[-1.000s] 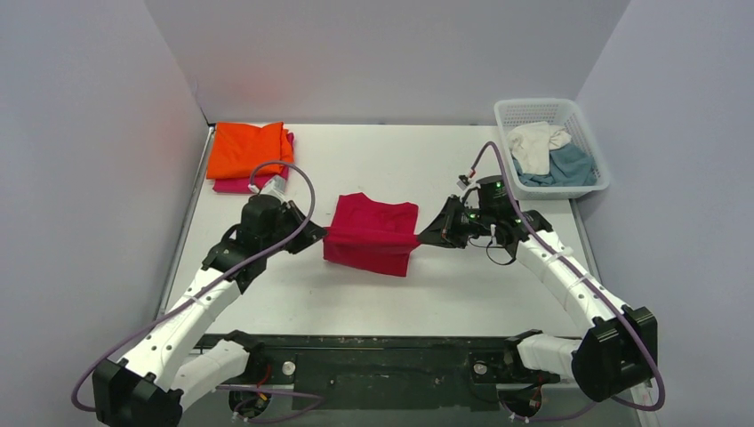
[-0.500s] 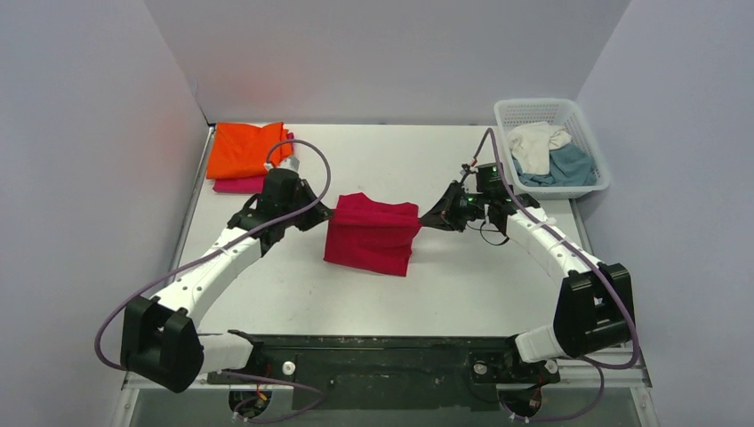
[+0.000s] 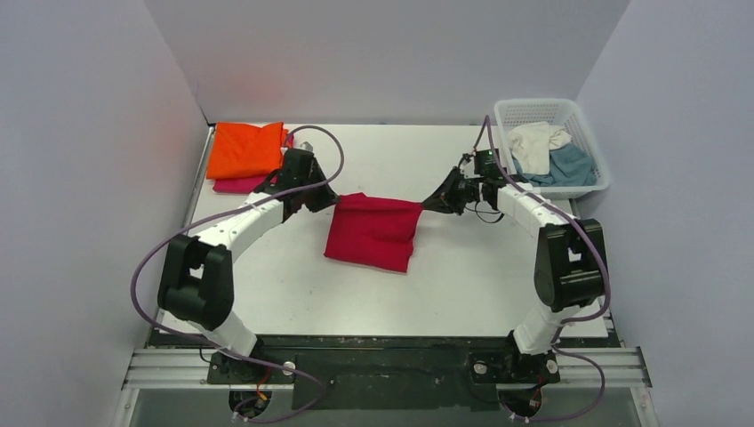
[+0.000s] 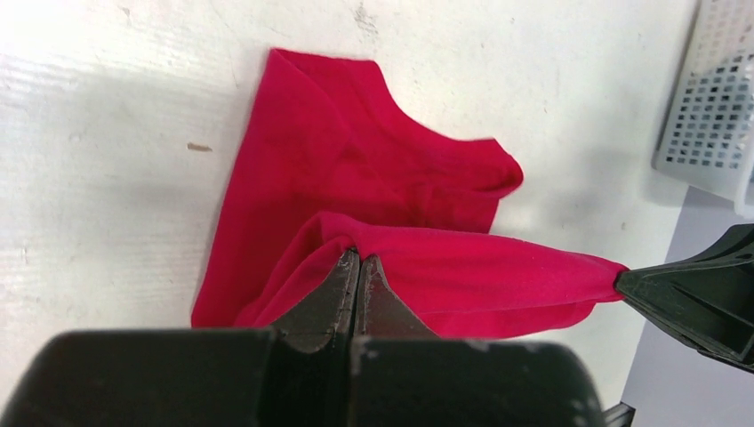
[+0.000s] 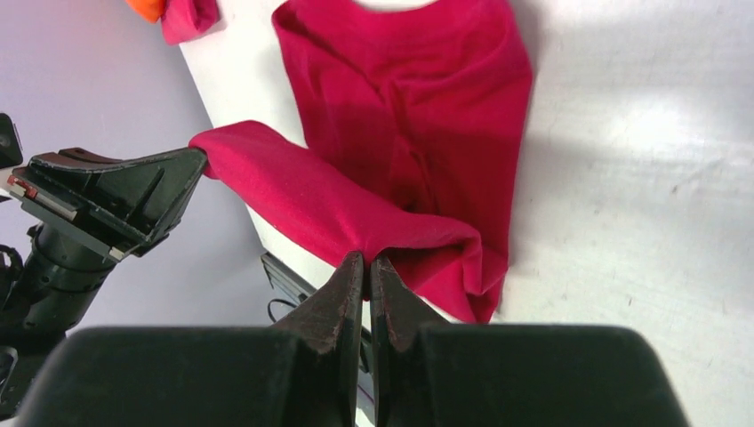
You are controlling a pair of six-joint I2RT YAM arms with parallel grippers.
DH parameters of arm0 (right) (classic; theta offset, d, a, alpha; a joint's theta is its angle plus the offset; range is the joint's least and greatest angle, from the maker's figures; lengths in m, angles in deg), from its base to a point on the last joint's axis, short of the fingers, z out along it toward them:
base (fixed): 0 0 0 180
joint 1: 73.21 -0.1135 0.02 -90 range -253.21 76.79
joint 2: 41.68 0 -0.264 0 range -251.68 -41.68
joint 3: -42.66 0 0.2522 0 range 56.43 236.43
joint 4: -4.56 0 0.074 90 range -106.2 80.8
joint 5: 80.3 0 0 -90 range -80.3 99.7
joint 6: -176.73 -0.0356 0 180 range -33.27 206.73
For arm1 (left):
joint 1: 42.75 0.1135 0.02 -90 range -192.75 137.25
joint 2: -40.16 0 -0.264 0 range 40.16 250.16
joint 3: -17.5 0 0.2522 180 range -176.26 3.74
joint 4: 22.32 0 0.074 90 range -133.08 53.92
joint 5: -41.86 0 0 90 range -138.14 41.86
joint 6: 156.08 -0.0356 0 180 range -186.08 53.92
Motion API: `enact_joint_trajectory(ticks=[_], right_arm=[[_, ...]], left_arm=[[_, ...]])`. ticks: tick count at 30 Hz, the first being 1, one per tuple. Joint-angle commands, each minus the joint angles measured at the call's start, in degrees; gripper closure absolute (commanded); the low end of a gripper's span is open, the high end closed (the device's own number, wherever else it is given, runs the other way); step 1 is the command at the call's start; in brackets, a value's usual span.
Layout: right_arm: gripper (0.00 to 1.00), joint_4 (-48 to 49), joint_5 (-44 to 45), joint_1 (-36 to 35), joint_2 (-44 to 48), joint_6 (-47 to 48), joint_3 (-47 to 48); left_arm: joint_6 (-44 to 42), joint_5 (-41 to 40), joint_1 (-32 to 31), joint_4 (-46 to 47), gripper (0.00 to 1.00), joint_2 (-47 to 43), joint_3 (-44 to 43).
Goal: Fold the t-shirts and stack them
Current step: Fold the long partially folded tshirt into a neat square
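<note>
Centre shirt [image 3: 372, 233] lies mid-bench [image 3: 462, 285], near edge lifted and being folded towards the far side, pinched by left gripper [image 3: 332, 203] at its left corner and right gripper [image 3: 427, 205] at its right. Far-left corner: top shirt [image 3: 244, 149] on bottom shirt [image 3: 233, 185]. Far-right corner: basket [image 3: 533, 104] holding basket-left shirt [image 3: 533, 144] and basket-right shirt [image 3: 569, 165].

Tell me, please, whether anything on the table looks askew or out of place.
In the far-left stack, the magenta shirt pokes out from under the orange shirt along its near edge, so they are not aligned. The crimson shirt is simply mid-fold, pinched by the left gripper and right gripper.
</note>
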Motion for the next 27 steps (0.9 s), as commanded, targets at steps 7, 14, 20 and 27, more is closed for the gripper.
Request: enact_joint_trajectory(ticks=[7,14,20,27], right_arm=[[1.00,-1.3,3.5,2.4,-12.0,2.7,9.9],[1.00,-6.5,2.6,2.7,-19.5,7.5,18.6],[0.98,-8.5,2.0,2.7,-24.1,9.5,23.7],[0.45,-15.7,5.3,2.7,-23.1,13.0,28.6]], left_arm=[[-2.5,-3.4,2.5,2.6,1.00,12.4,-9.9],[-2.7,-3.2,3.0,1.8,1.00,17.6,-13.1],[-2.9,-3.5,3.9,1.8,1.00,19.3,-14.0],[-3.5,-2.7,4.1,0.6,0.22,16.9,-16.8]])
